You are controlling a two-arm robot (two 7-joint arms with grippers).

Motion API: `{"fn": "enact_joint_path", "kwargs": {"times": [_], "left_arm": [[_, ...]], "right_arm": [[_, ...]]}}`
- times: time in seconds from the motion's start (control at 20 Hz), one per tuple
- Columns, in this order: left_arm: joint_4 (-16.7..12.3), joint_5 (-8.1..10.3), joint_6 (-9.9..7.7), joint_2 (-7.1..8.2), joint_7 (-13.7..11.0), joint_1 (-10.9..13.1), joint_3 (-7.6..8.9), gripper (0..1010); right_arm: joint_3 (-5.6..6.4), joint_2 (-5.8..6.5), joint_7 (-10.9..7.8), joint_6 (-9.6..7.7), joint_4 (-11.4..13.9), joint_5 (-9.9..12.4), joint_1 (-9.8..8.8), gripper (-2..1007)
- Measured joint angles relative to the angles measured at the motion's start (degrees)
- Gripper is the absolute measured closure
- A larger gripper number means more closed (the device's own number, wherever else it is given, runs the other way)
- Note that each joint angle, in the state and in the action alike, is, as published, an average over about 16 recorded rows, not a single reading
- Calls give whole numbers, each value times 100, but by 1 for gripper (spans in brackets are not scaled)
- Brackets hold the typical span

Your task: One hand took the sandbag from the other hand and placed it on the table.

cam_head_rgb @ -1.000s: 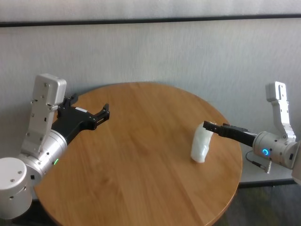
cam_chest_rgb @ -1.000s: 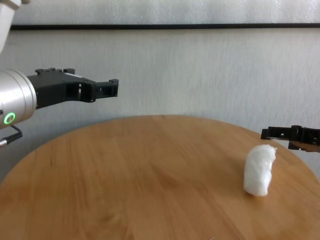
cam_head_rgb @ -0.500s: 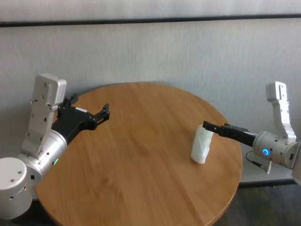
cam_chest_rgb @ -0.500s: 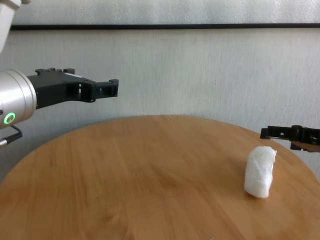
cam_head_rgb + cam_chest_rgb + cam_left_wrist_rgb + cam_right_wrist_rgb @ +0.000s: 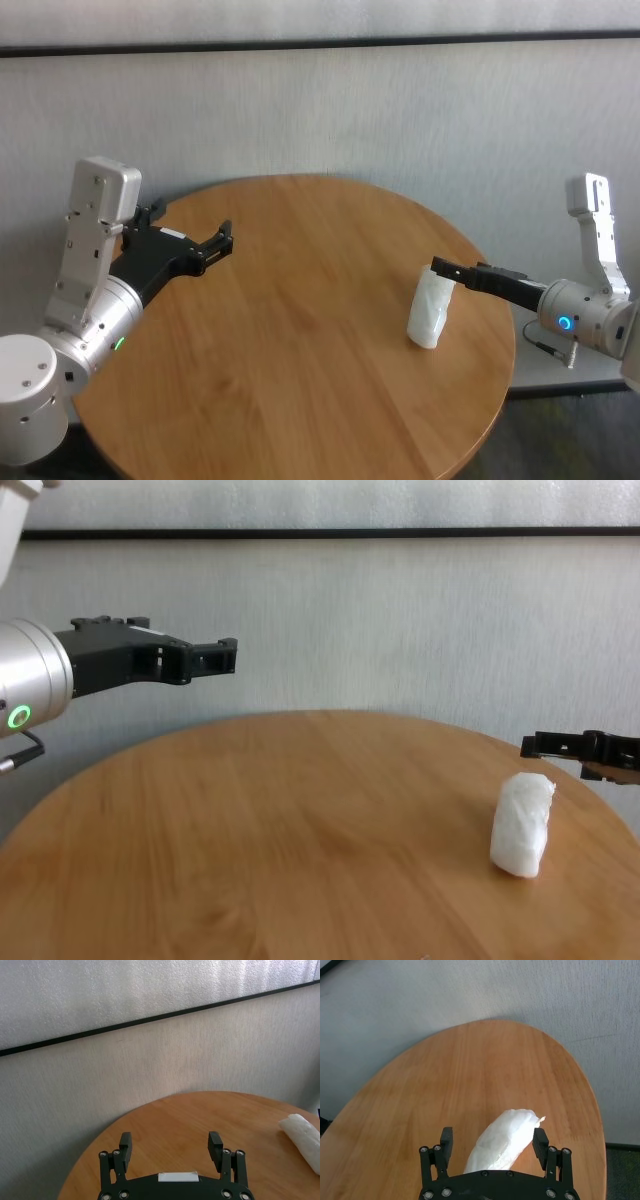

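right claw | being spread wide, sandbag released since a second ago | sandbag being left on bench, right side | left claw being held wide, empty | placement judged done

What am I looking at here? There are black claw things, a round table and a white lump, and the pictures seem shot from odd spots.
This is a robot with two arms, each ending in a black gripper. Two pictures come from cameras on its head and chest; the other two come from cameras on each wrist, looking out past the fingers.

The left gripper, on the arm with the green light, hangs open and empty over the left side of the round wooden table. The right gripper, with the blue light, reaches in from the right; it is open too.

The white lump is a small sandbag. It lies on the table near the right edge. In the right wrist view it sits between that gripper's spread fingers, with a gap on each side, so nothing is being held.
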State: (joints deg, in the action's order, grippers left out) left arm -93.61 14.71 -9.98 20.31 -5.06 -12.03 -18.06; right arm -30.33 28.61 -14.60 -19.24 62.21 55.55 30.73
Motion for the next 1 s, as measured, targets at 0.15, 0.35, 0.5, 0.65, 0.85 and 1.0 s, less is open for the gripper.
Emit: {"fn": "enact_joint_path", "kwargs": {"times": [0.15, 0.35, 0.5, 0.65, 0.85, 1.0], "left_arm": [[0, 0, 0, 0, 0, 0, 0, 9], [0, 0, 0, 0, 0, 0, 0, 9], [0, 0, 0, 0, 0, 0, 0, 9], [0, 0, 0, 0, 0, 0, 0, 9], [0, 0, 0, 0, 0, 0, 0, 9], [0, 0, 0, 0, 0, 0, 0, 9]], "right_arm": [[1, 0, -1, 0, 1, 0, -1, 4], [5, -3, -10, -2, 7, -15, -4, 4], [11, -7, -29, -2, 21, -44, -9, 4], [18, -13, -60, 3, 38, -91, -13, 4], [17, -29, -123, 23, 64, -194, -6, 4], [6, -57, -183, 47, 78, -298, 21, 4]]}}
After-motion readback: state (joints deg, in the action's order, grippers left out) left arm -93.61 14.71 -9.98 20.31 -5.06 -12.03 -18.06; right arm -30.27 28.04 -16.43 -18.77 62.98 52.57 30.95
